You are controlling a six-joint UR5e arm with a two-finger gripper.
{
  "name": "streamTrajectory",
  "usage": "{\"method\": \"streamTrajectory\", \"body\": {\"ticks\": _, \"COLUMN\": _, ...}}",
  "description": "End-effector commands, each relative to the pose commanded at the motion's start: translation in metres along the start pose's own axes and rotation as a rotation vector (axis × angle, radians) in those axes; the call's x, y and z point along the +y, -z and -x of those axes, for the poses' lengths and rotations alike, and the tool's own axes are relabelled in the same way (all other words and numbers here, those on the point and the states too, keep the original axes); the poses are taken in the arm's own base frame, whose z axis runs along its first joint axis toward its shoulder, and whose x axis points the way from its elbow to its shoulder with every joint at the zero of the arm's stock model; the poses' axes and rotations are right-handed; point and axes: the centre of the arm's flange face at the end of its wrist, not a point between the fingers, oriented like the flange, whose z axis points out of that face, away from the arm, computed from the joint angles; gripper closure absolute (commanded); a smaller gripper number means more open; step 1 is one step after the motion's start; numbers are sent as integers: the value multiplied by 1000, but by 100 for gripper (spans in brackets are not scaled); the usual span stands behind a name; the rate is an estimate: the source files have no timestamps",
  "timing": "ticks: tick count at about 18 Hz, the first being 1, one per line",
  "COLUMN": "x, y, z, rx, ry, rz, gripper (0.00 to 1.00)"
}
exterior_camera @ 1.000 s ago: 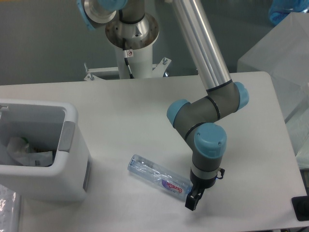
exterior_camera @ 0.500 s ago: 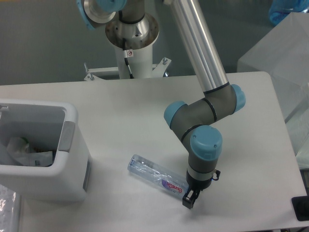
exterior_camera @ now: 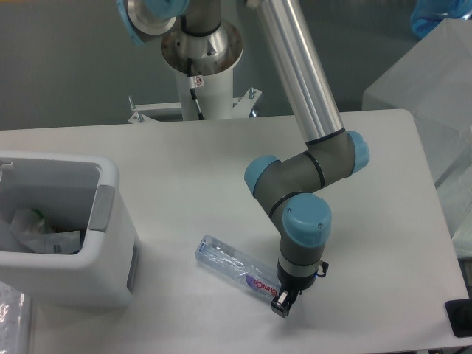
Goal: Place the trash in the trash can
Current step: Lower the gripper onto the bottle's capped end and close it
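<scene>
Clear plastic bottle with a purple-red label (exterior_camera: 237, 268): lying on its side on the white table (exterior_camera: 221, 169), right of the bin and apart from it. White boxy plastic trash can with a grey side panel (exterior_camera: 110, 243): at the table's left edge, crumpled white wrapper (exterior_camera: 44, 237) inside. Black two-finger gripper (exterior_camera: 281, 303): lowered at the bottle's labelled end; finger spread and any grip cannot be told.

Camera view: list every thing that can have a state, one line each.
Clear plastic bottle with purple-red label: lying on its side on the table, not lifted.
White boxy plastic trash can: upright, open-topped, crumpled white trash inside.
Two-finger gripper: at the bottle's label end; open or shut unclear.
</scene>
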Motion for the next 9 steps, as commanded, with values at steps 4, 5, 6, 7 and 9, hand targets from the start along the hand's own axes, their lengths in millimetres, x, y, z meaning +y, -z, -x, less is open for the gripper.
{"method": "streamTrajectory", "body": {"ticks": 4, "x": 0, "y": 1, "z": 0, "rx": 1, "ry": -2, "rz": -1, "gripper": 54}}
{"method": "streamTrajectory", "body": {"ticks": 5, "x": 0, "y": 1, "z": 0, "rx": 1, "ry": -2, "rz": -1, "gripper": 56}}
{"method": "streamTrajectory", "body": {"ticks": 6, "x": 0, "y": 2, "z": 0, "rx": 1, "ry": -2, "rz": -3, "gripper": 57}}
{"method": "streamTrajectory", "body": {"ticks": 7, "x": -1, "y": 3, "z": -1, "rx": 2, "ry": -3, "rz": -4, "gripper": 57}}
{"method": "streamTrajectory", "body": {"ticks": 9, "x": -1, "y": 3, "z": -1, "rx": 2, "ry": -3, "rz": -4, "gripper": 58}}
